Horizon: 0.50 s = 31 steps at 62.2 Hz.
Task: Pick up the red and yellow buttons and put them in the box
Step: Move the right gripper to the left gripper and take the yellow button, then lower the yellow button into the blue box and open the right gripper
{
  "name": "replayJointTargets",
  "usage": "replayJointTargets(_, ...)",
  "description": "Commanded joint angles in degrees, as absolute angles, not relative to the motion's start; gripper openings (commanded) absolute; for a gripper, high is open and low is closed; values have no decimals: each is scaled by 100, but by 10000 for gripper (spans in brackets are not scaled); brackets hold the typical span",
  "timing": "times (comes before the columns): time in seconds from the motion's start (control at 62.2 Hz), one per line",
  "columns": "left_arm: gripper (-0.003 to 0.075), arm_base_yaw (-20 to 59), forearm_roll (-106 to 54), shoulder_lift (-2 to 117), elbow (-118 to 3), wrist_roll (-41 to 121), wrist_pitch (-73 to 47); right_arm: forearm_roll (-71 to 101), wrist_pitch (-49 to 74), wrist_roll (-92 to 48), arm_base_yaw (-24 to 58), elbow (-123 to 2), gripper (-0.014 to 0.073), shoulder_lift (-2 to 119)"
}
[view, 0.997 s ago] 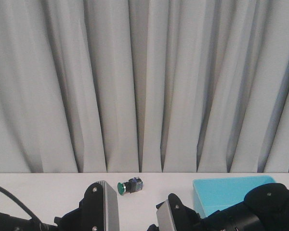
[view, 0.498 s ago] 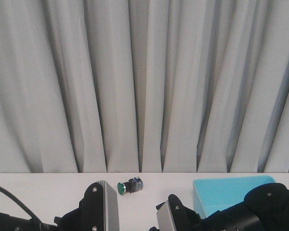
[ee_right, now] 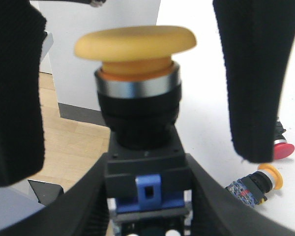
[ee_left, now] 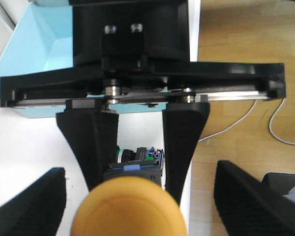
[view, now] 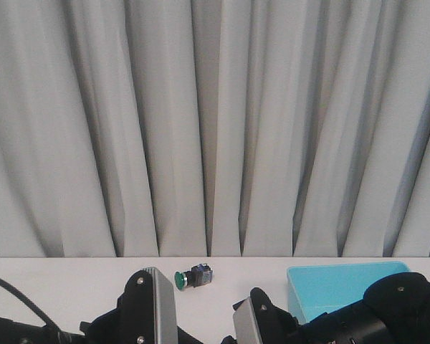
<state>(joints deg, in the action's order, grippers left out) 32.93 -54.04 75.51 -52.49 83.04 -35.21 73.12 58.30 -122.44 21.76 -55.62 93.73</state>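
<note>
Front view: A white tabletop [view: 57, 276] runs before a pleated grey curtain [view: 215, 122]. A green-capped pushbutton with a black-and-blue body [view: 193, 276] lies on its side near the table's far edge. To its right stands the shallow turquoise-blue plastic box [view: 337, 283], with nothing seen inside it from here. The left arm [view: 149, 308] and the right arm [view: 405, 301] fill the foreground, and neither tool's tips are visible.

Left wrist view: The right gripper [ee_left: 135, 183] faces the camera. Its two black fingers [ee_left: 91, 142] are pressed against the dark body of a large pushbutton with a yellow domed cap [ee_left: 128, 209], which is held above the table with its blurred cap turned toward the lens. The left gripper [ee_left: 137, 211] is spread wide, its ribbed pads [ee_left: 32, 206] well out on either side of that cap and touching nothing. Behind the held button, a small switch lies on the table; its cap colour is hard to tell. The turquoise box sits beyond the right gripper, and a wooden floor [ee_left: 241, 59] with a white cable [ee_left: 280, 132] shows past the table's edge.

Right wrist view: The yellow button stands cap-away in the right gripper's pinch, with a blue clip on its body. The left gripper's ribbed pads flank the cap, clear of it. On the table beyond lie a red-capped button [ee_right: 285, 147], partly hidden by one pad, and just beside it a small yellow-capped switch with a dark, blue-marked body [ee_right: 255, 184]. Neither is in the box.
</note>
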Motion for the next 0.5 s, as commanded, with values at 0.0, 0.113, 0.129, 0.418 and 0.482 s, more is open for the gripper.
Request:
replayJointTargets(0.0,610,3294,-5607,7231,-5433,8241,-3255,7579,5832,-12345,2138,-5737,189,9009)
replayJointTargets(0.113,608,3294,-5383,7029,-5433,8082,-2980,7254,5378,-12211,2132,-5737,189,8721)
replayJointTargets(0.129,607,3294,-5349,7004,-5433,8046,-2950,7227,5339,-12185,2125,-5737,189,8675)
replayJointTargets(0.418,596,3294,-4408,6808,-5433,7009,-2589,5531,3250,-9705,2126,-5737,189,7724)
replayJointTargets(0.482,591,3294,-4157,6827,-5433,6724,-2497,5000,2815,-8711,2126,-5737,189,7587)
